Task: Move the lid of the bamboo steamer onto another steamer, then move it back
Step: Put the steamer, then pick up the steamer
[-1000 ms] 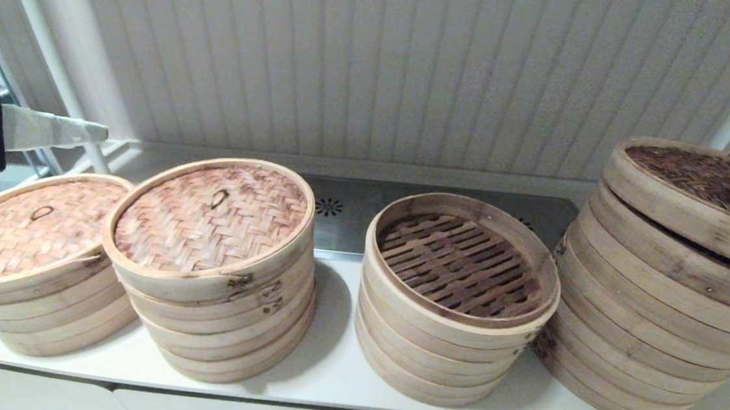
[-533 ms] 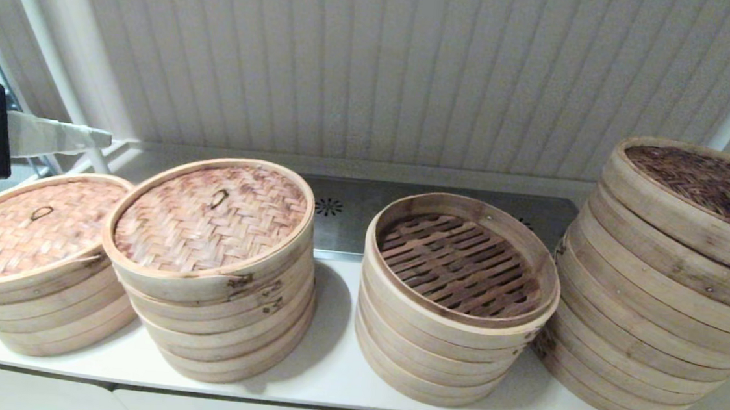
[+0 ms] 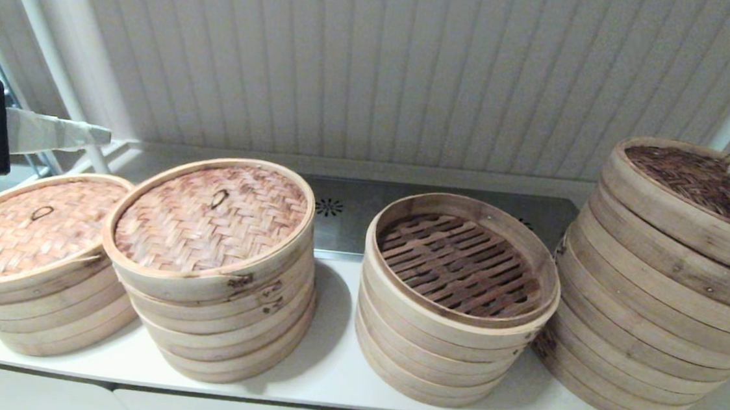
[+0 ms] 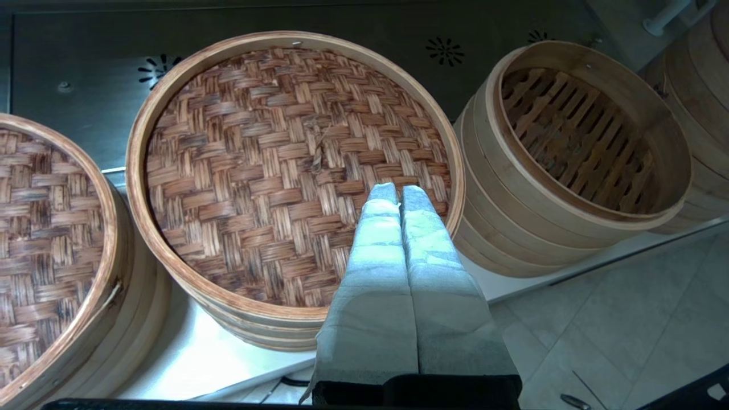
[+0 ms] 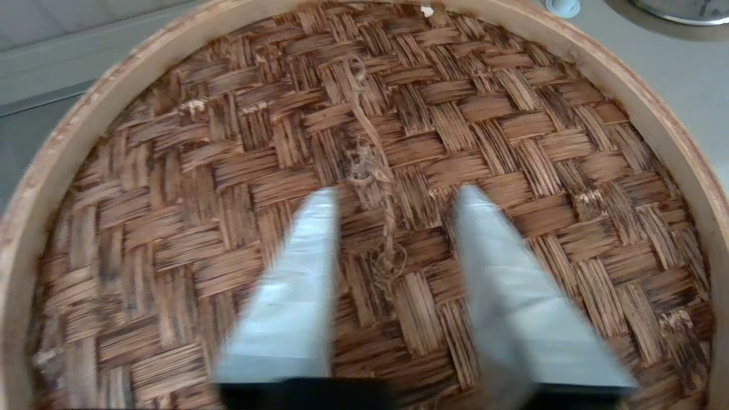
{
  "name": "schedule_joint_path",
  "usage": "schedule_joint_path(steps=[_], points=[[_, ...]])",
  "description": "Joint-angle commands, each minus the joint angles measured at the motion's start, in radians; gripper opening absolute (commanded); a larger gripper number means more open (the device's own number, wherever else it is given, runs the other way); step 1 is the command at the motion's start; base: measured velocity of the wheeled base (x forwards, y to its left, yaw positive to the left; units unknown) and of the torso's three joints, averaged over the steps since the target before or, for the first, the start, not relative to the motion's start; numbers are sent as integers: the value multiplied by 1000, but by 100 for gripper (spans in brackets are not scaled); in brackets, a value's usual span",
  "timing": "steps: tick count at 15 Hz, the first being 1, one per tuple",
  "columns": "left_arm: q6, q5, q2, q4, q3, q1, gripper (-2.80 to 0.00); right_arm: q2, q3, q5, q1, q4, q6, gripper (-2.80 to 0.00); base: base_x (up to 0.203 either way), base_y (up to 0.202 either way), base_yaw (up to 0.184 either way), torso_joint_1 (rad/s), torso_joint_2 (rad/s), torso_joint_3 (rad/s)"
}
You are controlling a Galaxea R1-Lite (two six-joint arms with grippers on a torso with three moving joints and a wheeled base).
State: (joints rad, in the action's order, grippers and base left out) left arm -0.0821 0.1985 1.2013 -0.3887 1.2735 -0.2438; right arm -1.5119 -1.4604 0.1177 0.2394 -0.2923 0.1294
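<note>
Here we see four bamboo steamer stacks in a row on a white counter (image 3: 326, 365). The tallest stack (image 3: 649, 318), at three o'clock in the head view, carries the dark woven lid (image 3: 699, 186) (image 5: 364, 188), which sits on top of it, its rim slightly askew on the tier beneath. The right gripper (image 5: 387, 196) hangs just over this lid near its middle, released, its two fingers (image 5: 296, 285) spread to either side of the twisted cord loop (image 5: 370, 165); whether the tips touch the weave we cannot tell. In the head view only a dark part of that arm shows, at two o'clock, beyond the lid's far edge.

The uncovered steamer (image 3: 459, 290) (image 4: 575, 148) stands just beside the tall stack, at about five o'clock, its slatted floor bare. Two lidded stacks follow: the middle-left one (image 3: 210, 264) (image 4: 290, 171) and the far-left one (image 3: 28, 257) at nine o'clock.

The left gripper (image 4: 398, 196) is clenched on nothing, fingers pressed together, held in the air over the near edge of the middle-left stack, well apart from the work.

We can read no brand, label or writing anywhere.
</note>
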Motion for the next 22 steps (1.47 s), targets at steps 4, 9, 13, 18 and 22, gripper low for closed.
schedule_joint_path(steps=[4,9,13,18,22], points=[[-1,1,7,-1,8,0,-280,71,-6,-1,-2,-2,2,0,0,0,0,0,0,0],[-2,-2,37,-1,21,0,-280,196,45,-2,-20,-9,2,0,0,0,0,0,0,0],[-4,-5,44,-1,25,1,-280,383,188,-27,-56,-13,0,-280,0,0,0,0,0,0],[-5,-11,56,-1,25,1,-280,732,538,-55,-90,-14,-2,-280,0,0,0,0,0,0],[-11,-11,131,0,25,1,-280,1016,804,-59,-98,-17,-59,-280,0,0,0,0,0,0]])
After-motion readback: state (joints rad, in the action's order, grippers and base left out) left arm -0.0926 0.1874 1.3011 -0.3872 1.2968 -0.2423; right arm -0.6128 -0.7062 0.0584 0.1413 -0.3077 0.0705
